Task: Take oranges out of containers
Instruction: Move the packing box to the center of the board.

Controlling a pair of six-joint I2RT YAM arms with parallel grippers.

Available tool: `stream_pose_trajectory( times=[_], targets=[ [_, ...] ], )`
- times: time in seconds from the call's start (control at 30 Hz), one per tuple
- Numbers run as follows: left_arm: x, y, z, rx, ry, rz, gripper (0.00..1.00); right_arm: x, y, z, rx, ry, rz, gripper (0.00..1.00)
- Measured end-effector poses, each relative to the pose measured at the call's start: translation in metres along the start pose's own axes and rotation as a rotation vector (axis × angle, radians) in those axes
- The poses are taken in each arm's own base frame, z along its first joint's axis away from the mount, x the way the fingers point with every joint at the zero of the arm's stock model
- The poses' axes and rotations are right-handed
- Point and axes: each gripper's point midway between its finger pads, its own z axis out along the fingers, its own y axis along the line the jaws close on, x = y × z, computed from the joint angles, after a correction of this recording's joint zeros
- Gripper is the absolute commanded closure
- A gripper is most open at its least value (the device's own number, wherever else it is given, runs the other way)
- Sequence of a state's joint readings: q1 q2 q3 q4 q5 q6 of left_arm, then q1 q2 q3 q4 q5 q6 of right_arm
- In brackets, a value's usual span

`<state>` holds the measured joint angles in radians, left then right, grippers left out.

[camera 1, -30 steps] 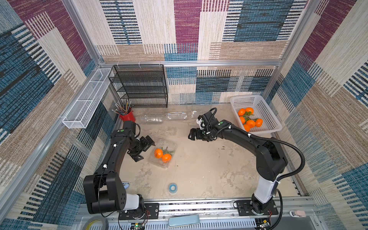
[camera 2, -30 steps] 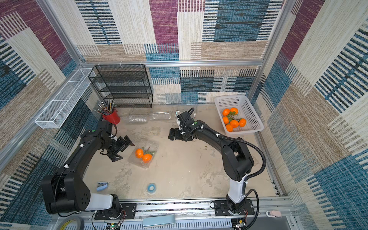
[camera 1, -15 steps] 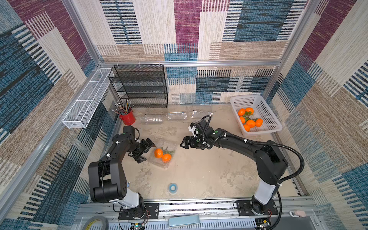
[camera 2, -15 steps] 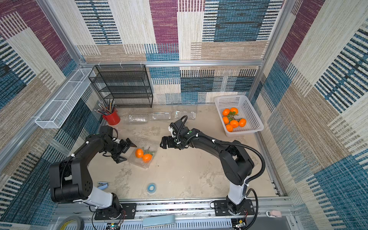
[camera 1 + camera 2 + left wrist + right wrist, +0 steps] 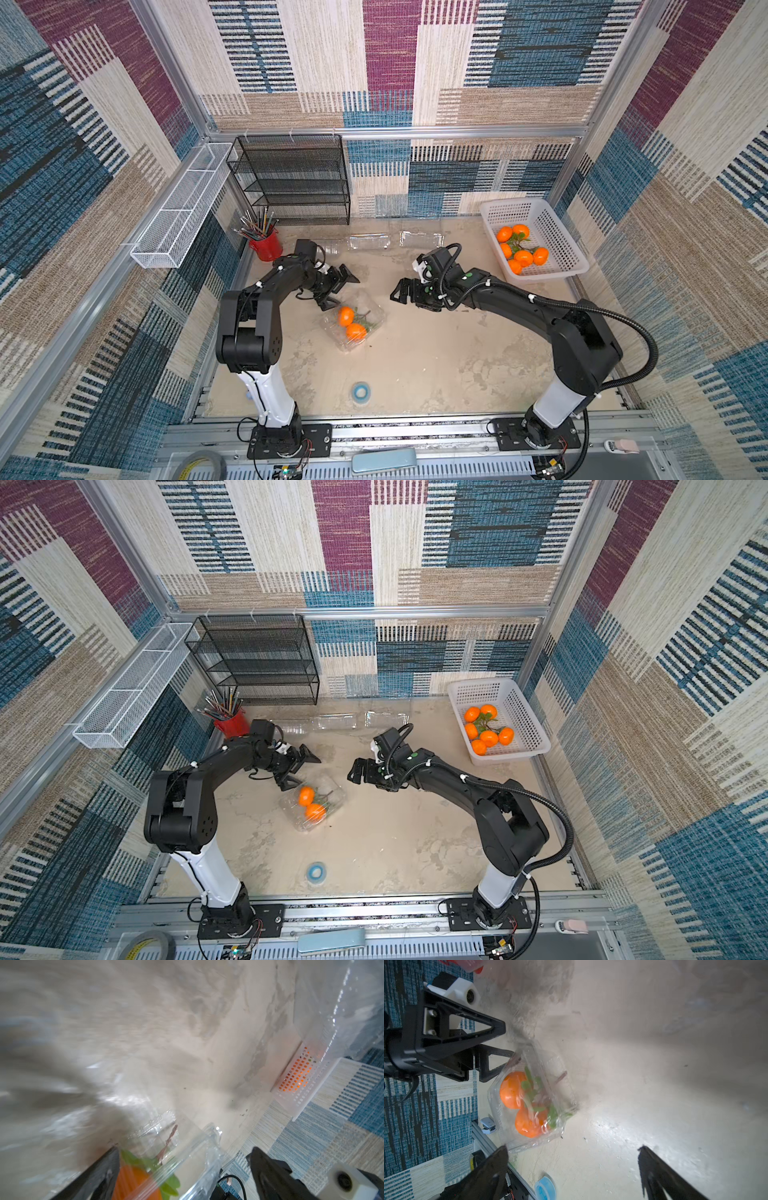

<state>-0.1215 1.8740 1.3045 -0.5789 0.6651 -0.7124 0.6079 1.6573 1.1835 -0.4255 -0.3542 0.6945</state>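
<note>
Watching from the console, I see one clear container with fruit left in it: two oranges on a leafy stem, mid-table, lid apparently down (glare makes that hard to confirm). My left gripper is spread wide at the box's far-left corner and holds nothing. One finger is just beside the wall, placed, I judge, to brace the box. The right gripper is likewise wide and empty. It sits near the box's far-right side but apart from it, probably lined up to work the lid. Six oranges lie in the white basket at far right, and empty containers line the far edge. Bare table lies to the right of the box and nearer than it. A blue tape roll sits near the front, well apart. The way to the basket looks open.
</note>
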Motion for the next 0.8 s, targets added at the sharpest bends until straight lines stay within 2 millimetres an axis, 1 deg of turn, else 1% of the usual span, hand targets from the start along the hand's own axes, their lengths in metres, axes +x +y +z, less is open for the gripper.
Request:
stream_pose_trajectory(
  times=[0.1, 0.17, 0.2, 0.23, 0.27, 0.33, 0.37, 0.43, 0.47, 0.5, 0.53, 0.57, 0.6, 0.63, 0.7, 0.77, 0.8],
  targets=[
    [0.016, -0.033, 0.023, 0.027, 0.053, 0.052, 0.01, -0.008, -0.019, -0.019, 0.031, -0.053, 0.044, 0.02],
    [0.025, -0.056, 0.032, 0.049, 0.078, 0.087, 0.00, -0.007, -0.030, -0.028, 0.050, -0.072, 0.067, 0.02],
    [0.028, -0.069, 0.033, 0.068, 0.088, 0.102, 0.00, -0.003, -0.034, -0.031, 0.055, -0.075, 0.074, 0.02],
    [0.027, -0.077, 0.030, 0.075, 0.084, 0.114, 0.00, 0.000, -0.035, -0.033, 0.056, -0.074, 0.076, 0.02],
    [0.024, -0.084, 0.023, 0.076, 0.070, 0.117, 0.01, 0.005, -0.038, -0.035, 0.055, -0.071, 0.077, 0.02],
    [0.014, -0.088, 0.003, 0.057, 0.024, 0.115, 0.01, 0.013, -0.041, -0.035, 0.049, -0.055, 0.079, 0.02],
    [0.009, -0.087, -0.011, 0.038, -0.007, 0.117, 0.01, 0.018, -0.044, -0.033, 0.046, -0.042, 0.082, 0.02],
    [0.001, -0.079, -0.044, -0.003, -0.080, 0.111, 0.01, 0.027, -0.048, -0.029, 0.043, -0.007, 0.079, 0.02],
    [-0.001, -0.070, -0.062, -0.020, -0.118, 0.096, 0.01, 0.030, -0.048, -0.027, 0.036, 0.006, 0.075, 0.02],
    [0.001, -0.057, -0.078, -0.041, -0.146, 0.073, 0.01, 0.031, -0.046, -0.026, 0.025, 0.013, 0.063, 0.01],
    [0.003, -0.043, -0.089, -0.060, -0.169, 0.047, 0.01, 0.031, -0.043, -0.025, 0.012, 0.017, 0.050, 0.02],
    [0.008, -0.022, -0.100, -0.094, -0.187, 0.007, 0.01, 0.031, -0.040, -0.023, -0.006, 0.022, 0.037, 0.02],
    [0.017, -0.004, -0.106, -0.124, -0.191, -0.029, 0.01, 0.032, -0.036, -0.021, -0.024, 0.029, 0.025, 0.02],
    [0.026, 0.010, -0.107, -0.141, -0.183, -0.052, 0.01, 0.033, -0.033, -0.018, -0.038, 0.040, 0.019, 0.02],
    [0.051, 0.037, -0.104, -0.173, -0.157, -0.090, 0.01, 0.034, -0.024, -0.013, -0.067, 0.059, -0.004, 0.02],
    [0.072, 0.057, -0.099, -0.188, -0.130, -0.119, 0.01, 0.033, -0.009, -0.006, -0.102, 0.076, -0.038, 0.02],
    [0.080, 0.064, -0.096, -0.186, -0.119, -0.127, 0.01, 0.034, -0.003, -0.002, -0.117, 0.085, -0.055, 0.02]
  ],
)
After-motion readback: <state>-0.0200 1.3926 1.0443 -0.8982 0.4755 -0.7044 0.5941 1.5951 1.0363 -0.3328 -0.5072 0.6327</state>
